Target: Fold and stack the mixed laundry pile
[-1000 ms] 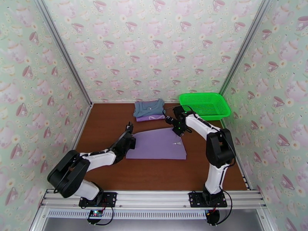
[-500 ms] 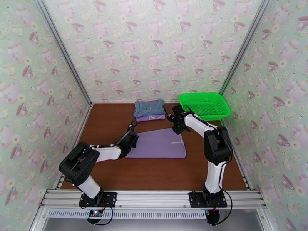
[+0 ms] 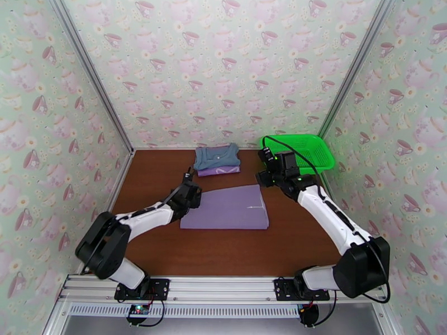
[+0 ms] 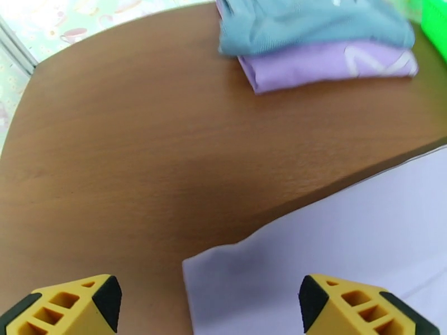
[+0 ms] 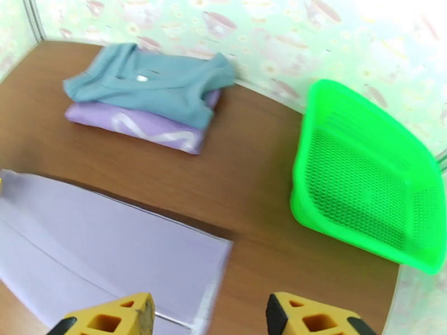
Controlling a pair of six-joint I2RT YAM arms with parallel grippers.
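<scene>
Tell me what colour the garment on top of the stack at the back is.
The top garment is dusty blue-grey, clearest in the right wrist view.

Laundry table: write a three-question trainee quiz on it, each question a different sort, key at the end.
1. Fill in: the left gripper and right gripper, near the lavender-grey garment, both stand ____.
2. True or false: the green basket holds no garment.
3. The blue-grey garment lies on: A) the bright purple shirt, B) the lavender-grey garment, C) the green basket.
Key: 1 open; 2 true; 3 A.
</scene>
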